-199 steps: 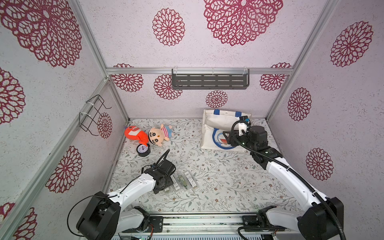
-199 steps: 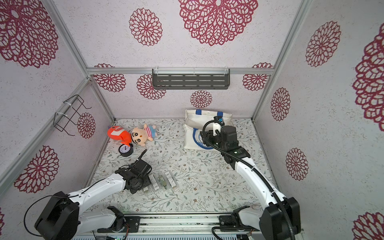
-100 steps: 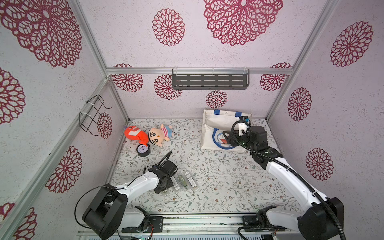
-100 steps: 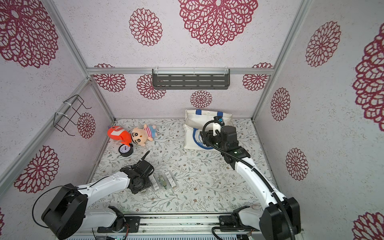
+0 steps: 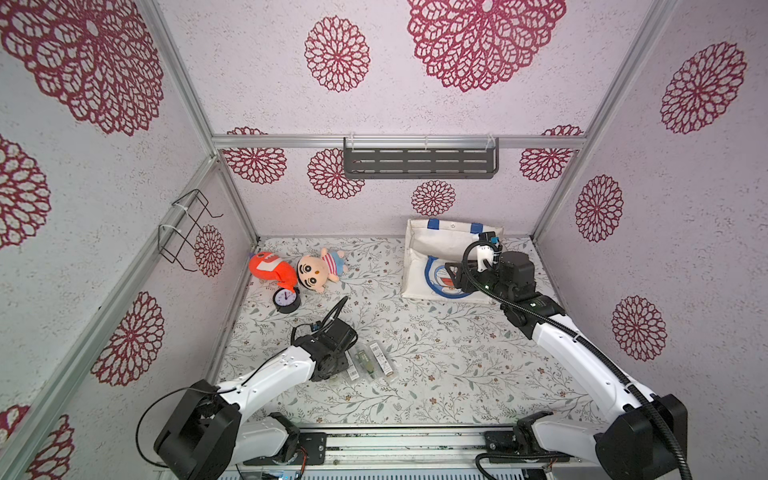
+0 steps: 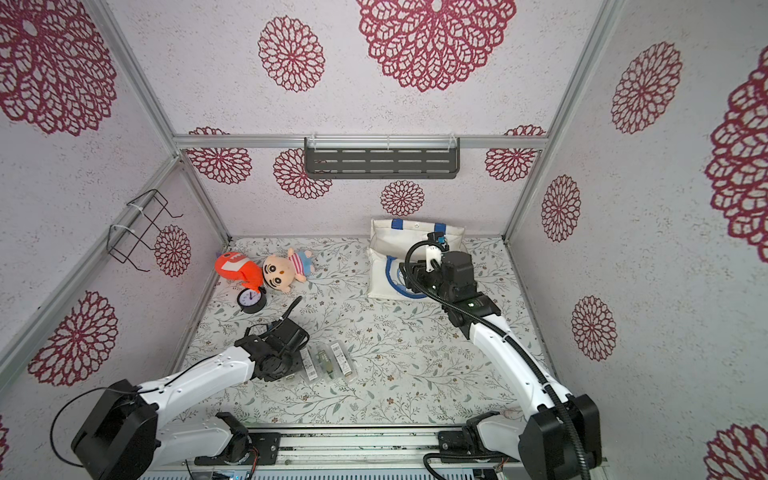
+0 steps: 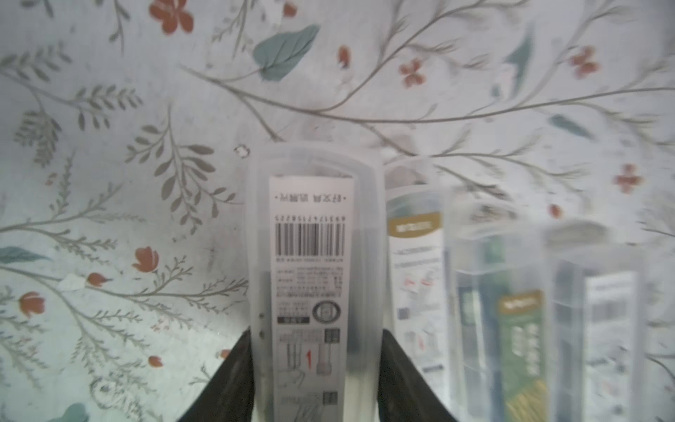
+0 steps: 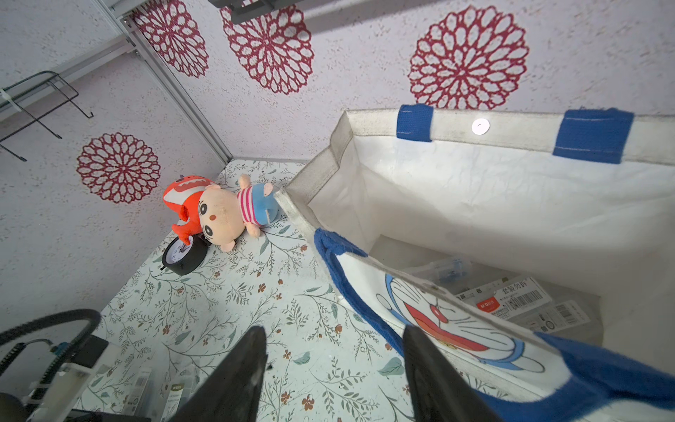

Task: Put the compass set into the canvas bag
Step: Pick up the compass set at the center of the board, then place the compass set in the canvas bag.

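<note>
At the front left of the floral-patterned tabletop (image 5: pixel 457 365), the left gripper (image 7: pixel 316 338) pinches the clear plastic compass set case (image 7: pixel 312 237) with a white barcode label by its long sides. The case is lifting off the table, with more clear cases (image 7: pixel 511 310) just beside it. At the back right stands the cream-white canvas bag (image 8: pixel 475 190) with blue strap handles, open-topped, with packaged items on its bottom. The right gripper (image 8: pixel 332 330) hovers at its cartoon-cat front, jaws spread around nothing.
</note>
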Controlling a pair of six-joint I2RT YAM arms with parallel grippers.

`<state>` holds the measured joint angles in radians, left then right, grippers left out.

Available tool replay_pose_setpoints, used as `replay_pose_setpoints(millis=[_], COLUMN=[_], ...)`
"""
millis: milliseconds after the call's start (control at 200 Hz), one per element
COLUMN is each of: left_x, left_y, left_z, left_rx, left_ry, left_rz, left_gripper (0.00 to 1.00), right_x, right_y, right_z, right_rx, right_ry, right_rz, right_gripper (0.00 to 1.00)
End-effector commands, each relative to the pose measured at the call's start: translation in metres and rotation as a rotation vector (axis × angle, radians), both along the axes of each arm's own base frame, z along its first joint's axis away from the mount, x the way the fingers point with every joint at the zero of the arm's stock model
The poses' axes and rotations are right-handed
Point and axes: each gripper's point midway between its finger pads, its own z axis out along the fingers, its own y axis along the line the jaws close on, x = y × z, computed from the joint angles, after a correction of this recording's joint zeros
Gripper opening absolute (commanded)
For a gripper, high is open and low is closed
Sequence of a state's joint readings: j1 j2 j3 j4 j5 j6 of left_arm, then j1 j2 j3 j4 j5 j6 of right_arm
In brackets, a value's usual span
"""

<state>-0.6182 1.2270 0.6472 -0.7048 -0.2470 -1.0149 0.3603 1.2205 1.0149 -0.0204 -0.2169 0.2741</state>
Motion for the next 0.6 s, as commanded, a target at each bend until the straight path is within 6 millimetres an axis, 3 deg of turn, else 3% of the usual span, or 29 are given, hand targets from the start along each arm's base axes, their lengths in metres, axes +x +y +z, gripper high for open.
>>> replay_pose_setpoints(millis=[0,125,265,490,595], left_x=[0.023,0.039,0.062,0.098,0.105], left_y=[-0.012,-0.024,-0.059,-0.119,-0.141], left_z=[0.042,0.074,0.104,0.150,0.159], left_rx=[-0.005,0.001,-0.046,-0.127,-0.166], left_ry=[-0.132,-0.218,-0.341,-0.577,-0.613], left_rz=[-0.101,-0.221,-0.412,-0.678,-0.769], left_gripper=[0.43,0.41,0.38,0.34,0.33], right_x=[-0.006,-0.007,-0.010,-0.013,-0.017], right_y=[0.003,0.002,0.009,0.035,0.053], right_z=[0.029,0.030,0.033,0.035,0.031], right_rx=[0.042,0.049,0.065,0.146,0.168], right_ry=[-0.048,-0.027,0.011,0.106,0.144], right_rz=[0.014,0.013,0.048,0.172,0.232], right_gripper=[0.63,0.64,0.65,0.66,0.65])
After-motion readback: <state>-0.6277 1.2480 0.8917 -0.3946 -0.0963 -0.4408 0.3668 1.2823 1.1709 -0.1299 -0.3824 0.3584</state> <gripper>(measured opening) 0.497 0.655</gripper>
